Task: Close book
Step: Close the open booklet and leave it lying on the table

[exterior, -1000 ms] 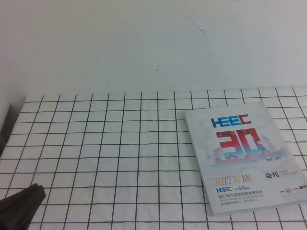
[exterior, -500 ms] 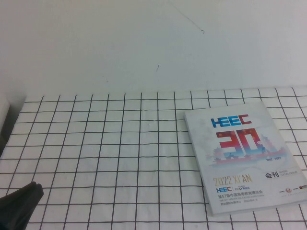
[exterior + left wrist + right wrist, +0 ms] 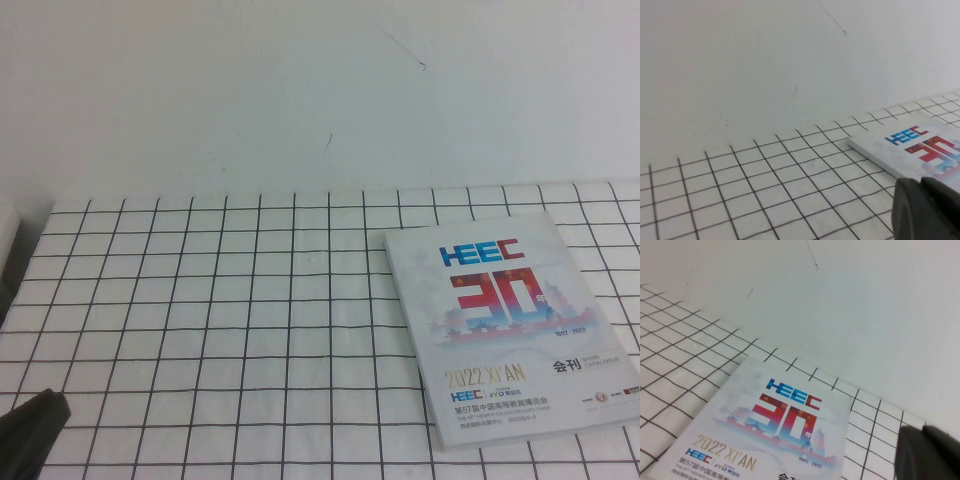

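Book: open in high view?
No: the book lies shut, cover up; left gripper sits at the near left, right gripper shows only in its wrist view.

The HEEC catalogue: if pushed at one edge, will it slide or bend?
Flat and thin, the HEEC catalogue probably flexes if lifted by one edge. Its smooth cover may slide, perhaps wrinkling the grid cloth. The left gripper sits at the near left corner; the right gripper shows only in its wrist view.

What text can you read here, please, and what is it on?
"HEEC": book cover, top.
"30": cover, middle.
"2022 XI'AN": cover, lower part.
"会刊": cover, lower part.
Smaller print: too small to read.
No text on the left gripper, at the table's near-left corner, or the right gripper, near the book.
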